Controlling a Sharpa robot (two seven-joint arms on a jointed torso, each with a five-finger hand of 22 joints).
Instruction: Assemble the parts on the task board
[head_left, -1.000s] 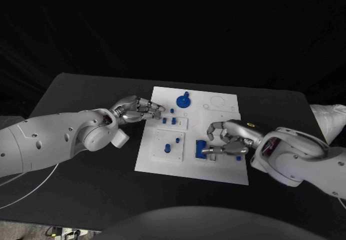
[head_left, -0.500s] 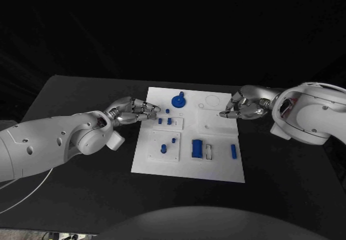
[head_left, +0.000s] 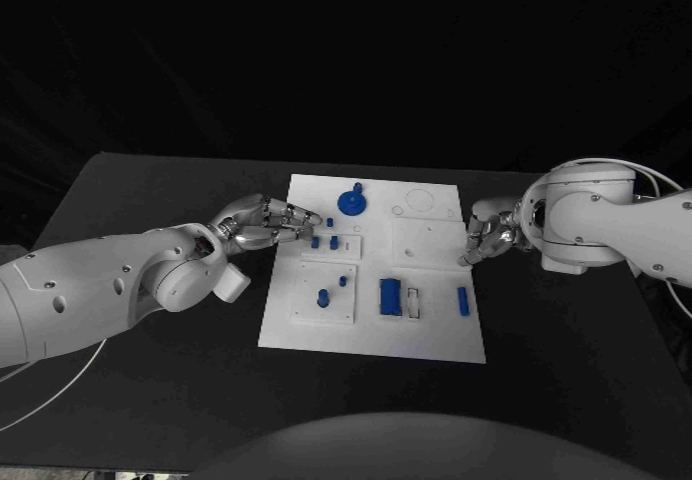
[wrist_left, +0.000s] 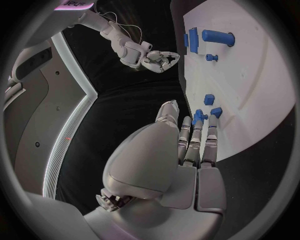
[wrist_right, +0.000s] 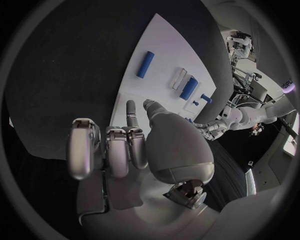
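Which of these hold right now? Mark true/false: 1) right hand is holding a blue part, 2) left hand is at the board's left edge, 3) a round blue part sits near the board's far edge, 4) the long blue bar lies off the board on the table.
1) False: the right hand holds nothing and sits at the task board's right edge.
2) True: the left hand is at the left edge, by small blue pieces.
3) True: round blue part.
4) False: the long blue bar lies on the board.
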